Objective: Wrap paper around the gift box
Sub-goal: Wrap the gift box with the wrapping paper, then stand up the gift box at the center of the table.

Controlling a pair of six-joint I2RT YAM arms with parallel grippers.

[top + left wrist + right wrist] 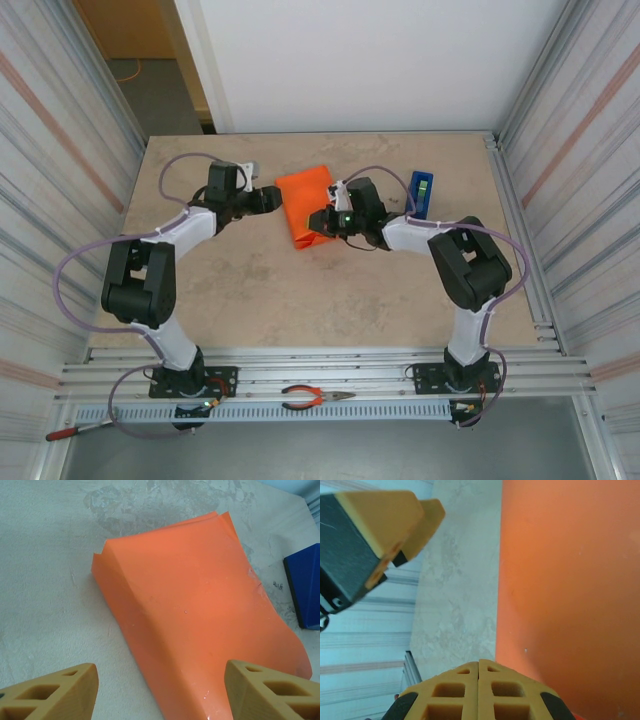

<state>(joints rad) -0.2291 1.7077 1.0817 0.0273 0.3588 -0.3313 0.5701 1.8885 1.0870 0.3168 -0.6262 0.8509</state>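
Note:
The orange paper (304, 205) lies folded into a long bundle at the middle back of the table. It hides the gift box. In the left wrist view the paper (200, 615) rises in a ridge, with open ends at the far side. My left gripper (272, 197) stands open at the bundle's left side, its tan fingers (55, 690) set wide apart with the paper's near end between them and neither touching it. My right gripper (322, 222) is shut, with nothing between its fingertips (479, 677), at the edge of the paper (570, 595).
A blue tape dispenser (422, 190) stands to the right of the paper and shows at the edge of the left wrist view (306, 592). Orange-handled pliers (318, 398) and a red-handled tool (60, 433) lie on the rails in front of the table.

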